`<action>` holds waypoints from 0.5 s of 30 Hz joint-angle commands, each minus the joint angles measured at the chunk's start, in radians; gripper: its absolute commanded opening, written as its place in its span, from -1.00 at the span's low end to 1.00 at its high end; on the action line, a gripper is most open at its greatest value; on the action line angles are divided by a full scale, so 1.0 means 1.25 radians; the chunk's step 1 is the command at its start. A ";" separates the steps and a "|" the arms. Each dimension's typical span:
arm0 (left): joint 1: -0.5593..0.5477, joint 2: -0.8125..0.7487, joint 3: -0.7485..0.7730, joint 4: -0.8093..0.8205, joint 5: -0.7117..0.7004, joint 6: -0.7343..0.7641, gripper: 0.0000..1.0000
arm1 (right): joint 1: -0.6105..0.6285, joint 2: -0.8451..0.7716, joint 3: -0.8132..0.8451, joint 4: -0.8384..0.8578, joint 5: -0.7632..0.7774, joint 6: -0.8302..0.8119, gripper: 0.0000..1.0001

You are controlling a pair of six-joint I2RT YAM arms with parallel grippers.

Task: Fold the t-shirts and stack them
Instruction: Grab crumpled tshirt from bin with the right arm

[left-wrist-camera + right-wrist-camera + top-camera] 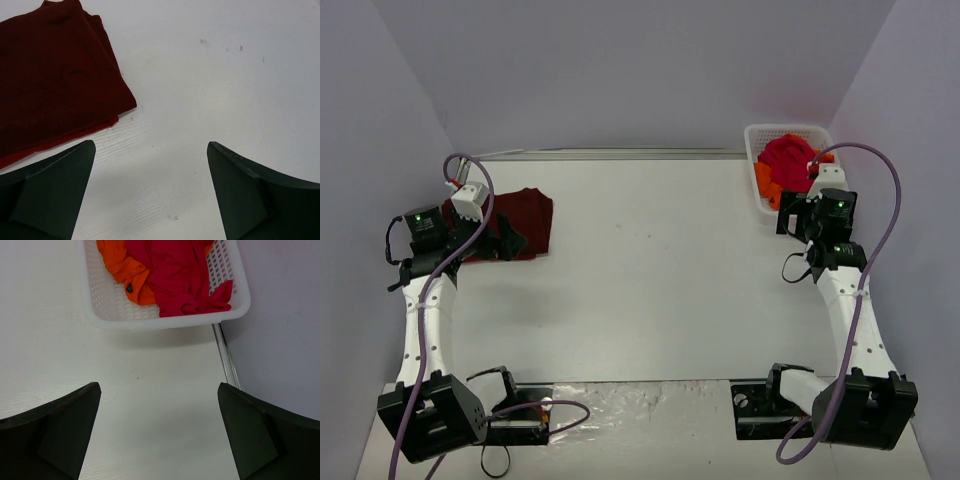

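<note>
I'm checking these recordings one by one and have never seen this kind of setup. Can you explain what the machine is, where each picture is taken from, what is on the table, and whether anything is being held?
These are two robot arms bolted at the near edge of a white table. The wide picture comes from a fixed camera above and behind them. The other two come from cameras on the wrists, so the dark shapes at the bottom are each gripper's own fingers.

A folded dark maroon t-shirt lies flat at the far left, beside the left gripper. At the far right stands a white lattice basket holding a crumpled bright red t-shirt and an orange t-shirt.

The right gripper hovers over bare table just short of the basket. Both grippers are open and hold nothing.
</note>
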 commanded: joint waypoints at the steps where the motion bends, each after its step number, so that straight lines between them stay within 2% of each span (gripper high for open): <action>1: 0.004 -0.016 -0.005 0.003 0.005 0.030 0.89 | 0.001 -0.038 -0.020 0.065 -0.015 0.008 1.00; 7: 0.004 -0.022 0.011 -0.030 -0.026 0.066 0.89 | 0.001 -0.057 -0.049 0.074 -0.090 -0.049 1.00; 10: 0.004 -0.027 0.013 -0.031 -0.038 0.071 0.89 | 0.003 -0.027 -0.032 0.077 -0.078 -0.059 1.00; 15: 0.004 -0.029 0.009 -0.034 -0.019 0.084 0.89 | 0.001 0.087 0.105 0.077 -0.006 -0.111 1.00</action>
